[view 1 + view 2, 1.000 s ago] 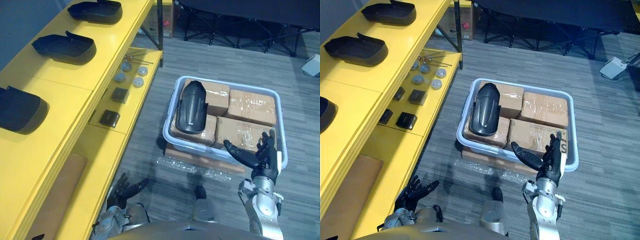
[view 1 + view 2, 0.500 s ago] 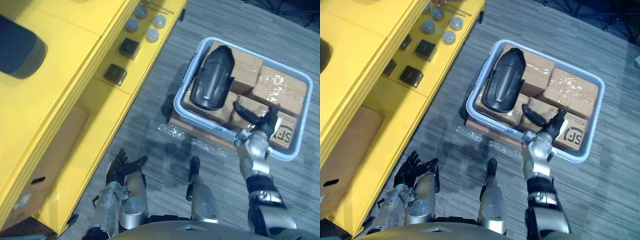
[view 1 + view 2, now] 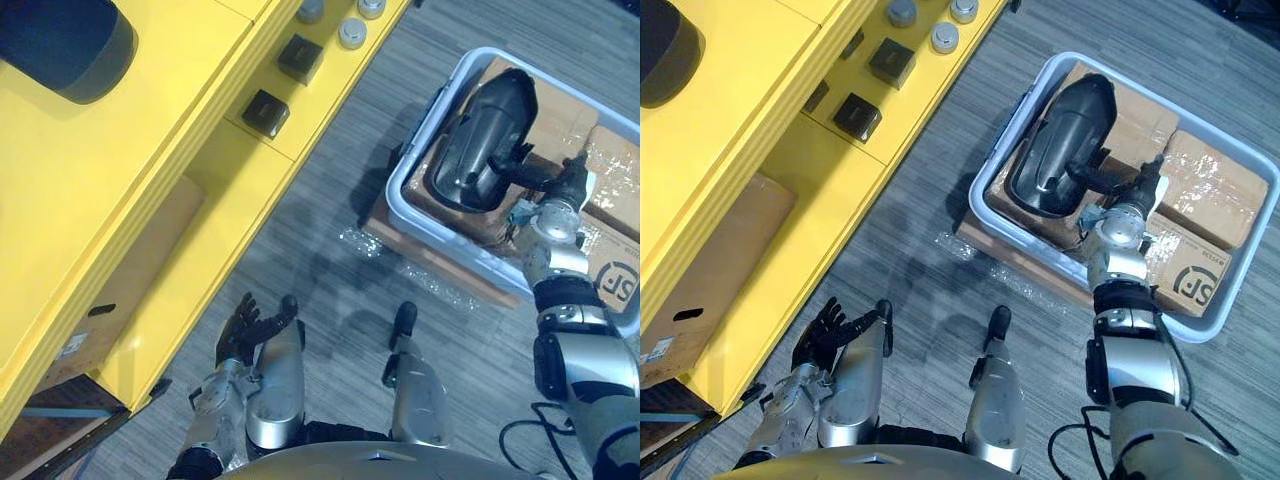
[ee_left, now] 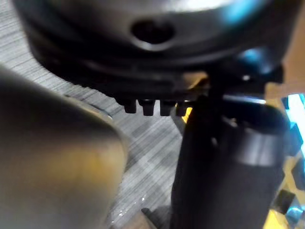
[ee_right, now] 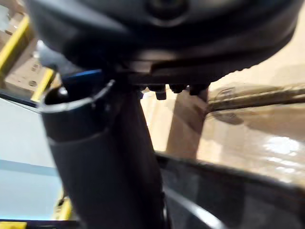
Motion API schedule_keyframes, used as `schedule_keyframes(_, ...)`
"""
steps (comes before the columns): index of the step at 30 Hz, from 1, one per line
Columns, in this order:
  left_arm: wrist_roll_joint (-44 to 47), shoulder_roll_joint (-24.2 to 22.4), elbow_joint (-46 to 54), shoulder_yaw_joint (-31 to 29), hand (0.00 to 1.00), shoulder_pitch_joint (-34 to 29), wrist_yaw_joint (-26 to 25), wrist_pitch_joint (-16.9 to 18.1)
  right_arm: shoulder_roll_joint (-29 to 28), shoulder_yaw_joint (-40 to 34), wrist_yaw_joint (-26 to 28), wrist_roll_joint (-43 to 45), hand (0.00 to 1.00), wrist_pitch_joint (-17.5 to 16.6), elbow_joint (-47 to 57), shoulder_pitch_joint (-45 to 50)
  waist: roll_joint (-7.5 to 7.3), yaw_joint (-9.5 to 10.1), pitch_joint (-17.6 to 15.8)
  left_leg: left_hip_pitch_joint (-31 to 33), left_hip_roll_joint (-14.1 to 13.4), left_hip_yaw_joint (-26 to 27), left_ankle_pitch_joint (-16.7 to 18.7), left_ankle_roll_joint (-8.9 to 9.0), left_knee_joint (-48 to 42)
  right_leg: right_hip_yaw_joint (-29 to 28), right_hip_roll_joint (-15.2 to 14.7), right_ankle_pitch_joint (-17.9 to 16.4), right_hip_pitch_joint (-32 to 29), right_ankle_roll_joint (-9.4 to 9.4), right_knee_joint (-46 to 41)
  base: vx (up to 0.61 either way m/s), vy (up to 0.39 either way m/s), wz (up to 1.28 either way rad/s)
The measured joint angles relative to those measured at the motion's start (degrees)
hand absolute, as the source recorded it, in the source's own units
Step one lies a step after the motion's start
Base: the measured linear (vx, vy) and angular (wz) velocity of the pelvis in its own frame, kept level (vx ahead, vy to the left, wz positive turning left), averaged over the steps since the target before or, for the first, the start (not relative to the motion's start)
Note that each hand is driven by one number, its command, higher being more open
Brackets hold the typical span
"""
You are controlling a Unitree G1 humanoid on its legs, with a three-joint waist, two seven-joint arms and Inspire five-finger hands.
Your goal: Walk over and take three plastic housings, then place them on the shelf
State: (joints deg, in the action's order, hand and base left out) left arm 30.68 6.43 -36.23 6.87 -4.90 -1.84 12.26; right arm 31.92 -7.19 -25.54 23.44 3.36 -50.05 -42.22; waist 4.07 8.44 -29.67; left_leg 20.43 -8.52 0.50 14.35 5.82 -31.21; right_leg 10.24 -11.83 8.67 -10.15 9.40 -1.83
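1. Plastic housing (image 3: 1060, 140): one black housing lies in the pale bin (image 3: 978, 195) on the grey floor, resting on top of the taped cardboard boxes (image 3: 1215, 190) that are packed inside the bin.
2. Right hand (image 3: 1127, 200): it reaches into the bin at the housing's side. The fingers are straight and the thumb is spread wide, extending over the housing's near edge (whether it actually touches cannot be told). Nothing is gripped.
3. Left hand (image 3: 825, 335): it hangs low beside the robot, with fingers relaxed and apart, and holds nothing.
4. Yellow shelf (image 3: 120, 170): it stands to the robot's left. A second housing (image 3: 60, 45) sits on its top level.
5. The lower level carries small black blocks (image 3: 857, 116) and grey round parts (image 3: 945, 38).
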Motion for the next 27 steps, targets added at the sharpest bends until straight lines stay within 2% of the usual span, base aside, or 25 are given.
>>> schedule_keyframes(3, 0.8, -0.89, -1.46, 0.56, 1.0, 0.7, -0.69, 0.2, 2.83, 0.69, -0.06, -0.11, 1.0, 2.05, -1.2, -3.0, 1.97, 0.66, -0.22, 1.48, -0.01, -0.1, 0.1, -0.12, -1.27, 0.55, -0.15, 0.0, -1.65, 0.0, -1.31, -0.07, 0.028, -0.02)
schedule_keyframes(4, 1.0, -0.99, -2.02, 0.92, 1.0, 1.11, -0.9, 0.22, 4.08, 1.18, 0.0, -0.19, 0.0, 3.43, -2.28, -4.59, 2.78, 0.98, -0.37, 1.62, -0.01, -0.14, 0.09, -0.14, -1.54, 0.56, -0.18, 0.04, -1.74, 0.07, -1.52, -0.09, 0.033, -0.03)
schedule_keyframes(10, 5.46, -1.51, -5.4, 2.84, 1.0, 2.93, -1.73, 1.33, 9.85, 5.65, 0.07, -3.93, 0.0, 8.44, -5.9, -8.91, 5.46, 2.4, -0.27, 3.93, 0.26, 0.02, -0.16, -0.51, -2.55, 1.11, -1.0, -0.1, -5.19, 0.09, -4.53, -0.08, 0.026, -0.03)
schedule_keyframes(16, 5.5, -1.55, -7.23, 4.06, 1.0, 4.18, -1.64, 1.8, 13.43, 7.86, 2.1, -10.0, 0.0, 12.55, -7.78, -8.92, 5.84, 2.51, -0.03, 4.44, 1.44, -0.97, -0.83, -0.39, -1.57, 2.13, -2.1, -0.5, -6.37, -0.45, -6.24, -0.06, 0.028, 0.08)
schedule_keyframes(21, 5.76, -1.69, -8.29, 4.95, 1.0, 4.65, -1.65, 2.61, 13.8, 7.92, 2.72, -12.08, 0.0, 15.17, -9.47, -10.62, 6.16, 2.22, 0.19, 4.24, 1.84, -1.85, -1.84, 0.41, -0.25, 2.24, -2.02, -0.68, -7.14, -0.77, -6.8, -0.01, 0.004, 0.0)
schedule_keyframes(22, 5.76, -1.59, -8.25, 5.45, 1.0, 4.68, -1.65, 2.63, 13.24, 7.59, 4.46, -11.77, 0.0, 15.38, -10.08, -10.39, 6.32, 2.16, 0.3, 4.24, 1.83, -1.83, -2.25, 0.1, -0.05, 2.24, -2.02, -0.74, -7.4, -0.88, -7.04, 0.0, 0.0, 0.0)
schedule_keyframes(27, 5.74, -1.4, -8.25, 6.37, 1.0, 4.67, -1.69, 2.5, 11.64, 6.32, 6.53, -11.84, 0.0, 15.23, -10.09, -10.81, 6.8, 1.02, 0.62, 2.97, 1.76, -1.46, -2.47, -0.06, 0.23, 2.08, -2.02, -0.74, -6.5, -0.91, -7.08, 0.0, 0.02, -0.02)
